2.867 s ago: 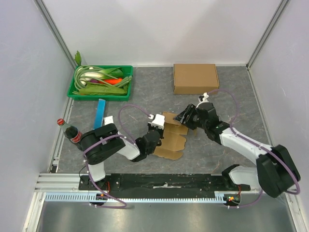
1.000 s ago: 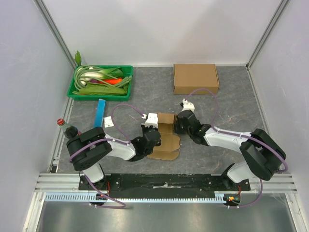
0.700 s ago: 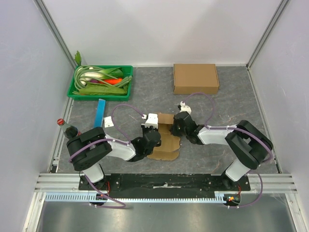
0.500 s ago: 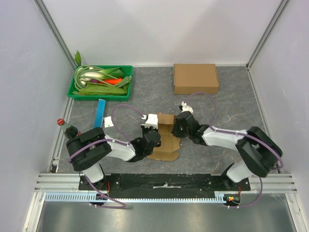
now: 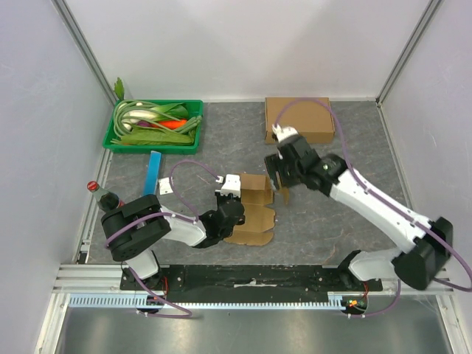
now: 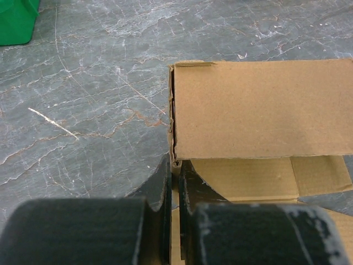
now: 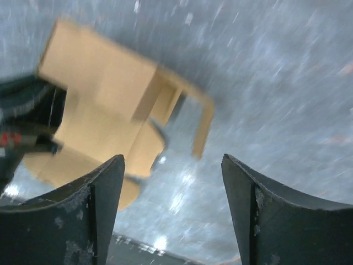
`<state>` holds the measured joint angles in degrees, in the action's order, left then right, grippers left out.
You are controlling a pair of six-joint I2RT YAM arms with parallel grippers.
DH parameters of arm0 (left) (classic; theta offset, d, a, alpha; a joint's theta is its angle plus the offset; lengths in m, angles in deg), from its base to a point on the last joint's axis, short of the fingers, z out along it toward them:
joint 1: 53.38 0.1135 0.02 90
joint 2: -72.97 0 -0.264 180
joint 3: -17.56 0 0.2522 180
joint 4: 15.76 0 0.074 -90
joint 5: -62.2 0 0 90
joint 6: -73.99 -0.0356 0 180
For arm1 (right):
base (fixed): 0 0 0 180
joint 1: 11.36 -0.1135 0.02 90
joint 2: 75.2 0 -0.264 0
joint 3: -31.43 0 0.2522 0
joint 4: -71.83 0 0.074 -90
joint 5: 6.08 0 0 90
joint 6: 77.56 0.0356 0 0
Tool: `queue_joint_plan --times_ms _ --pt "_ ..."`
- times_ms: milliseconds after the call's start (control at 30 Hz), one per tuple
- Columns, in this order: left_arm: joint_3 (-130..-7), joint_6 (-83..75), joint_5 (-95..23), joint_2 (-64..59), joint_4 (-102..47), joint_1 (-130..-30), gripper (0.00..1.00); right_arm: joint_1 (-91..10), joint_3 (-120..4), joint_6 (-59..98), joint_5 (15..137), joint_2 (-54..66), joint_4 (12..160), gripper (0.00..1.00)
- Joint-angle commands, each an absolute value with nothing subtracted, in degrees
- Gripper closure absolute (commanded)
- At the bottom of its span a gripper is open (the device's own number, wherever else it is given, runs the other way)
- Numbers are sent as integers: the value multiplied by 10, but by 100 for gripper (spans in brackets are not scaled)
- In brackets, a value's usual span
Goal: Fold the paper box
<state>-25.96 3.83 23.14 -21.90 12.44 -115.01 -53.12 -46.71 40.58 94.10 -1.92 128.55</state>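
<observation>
Since 0.5 s ago the right gripper (image 5: 280, 179) has lifted off the paper box (image 5: 256, 209) and now hangs above its right edge; the left arm has not shifted.

Left to right:
- Bottle (image 5: 103, 198) and green tray (image 5: 153, 125) sit well apart from the work and are not a concern.
- Left gripper (image 6: 175, 165): narrow, pinching the left corner of the box where the raised wall meets the base. This is the only hold on the box.
- Paper box lies mid-tabletop (image 5: 228, 140), partly formed, with one wall standing, the near flaps flat and a small flap on the right standing free.
- Right gripper: wide apart and empty. Its wrist view is motion-blurred, so I judge it to be moving fast.
- Closed carton (image 5: 299, 119) at the far edge, clear of the right arm.

Risks:
- A single-corner pinch is a weak anchor — if the right gripper comes down off-line and shoves, the box could pivot or slide out of the left gripper.
- The unheld right flap may spring flat.
- A fast descent could crease the standing wall.
</observation>
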Motion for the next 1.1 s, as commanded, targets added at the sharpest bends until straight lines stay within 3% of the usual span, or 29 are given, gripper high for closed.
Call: queue_joint_plan --times_ms 0,200,533,633,733,900,1067 --pt "-251 12 259 -206 169 -1153 98 -486 -594 197 1028 99 1354 23" --pt "-249 16 250 -208 174 -1153 98 -441 -597 54 874 145 1293 38" --pt "-245 1 251 -211 196 -1153 98 -433 -569 17 793 177 1269 41" --pt "-245 0 251 -213 197 -1153 98 -430 -569 16 787 192 1270 47" --pt "-246 5 251 -216 197 -1153 98 -430 -569 9 751 210 1266 61" --pt "-242 15 248 -215 198 -1153 98 -432 -589 69 737 217 1286 95" --pt "-246 18 242 -214 198 -1154 98 -439 -624 287 763 229 1336 100"
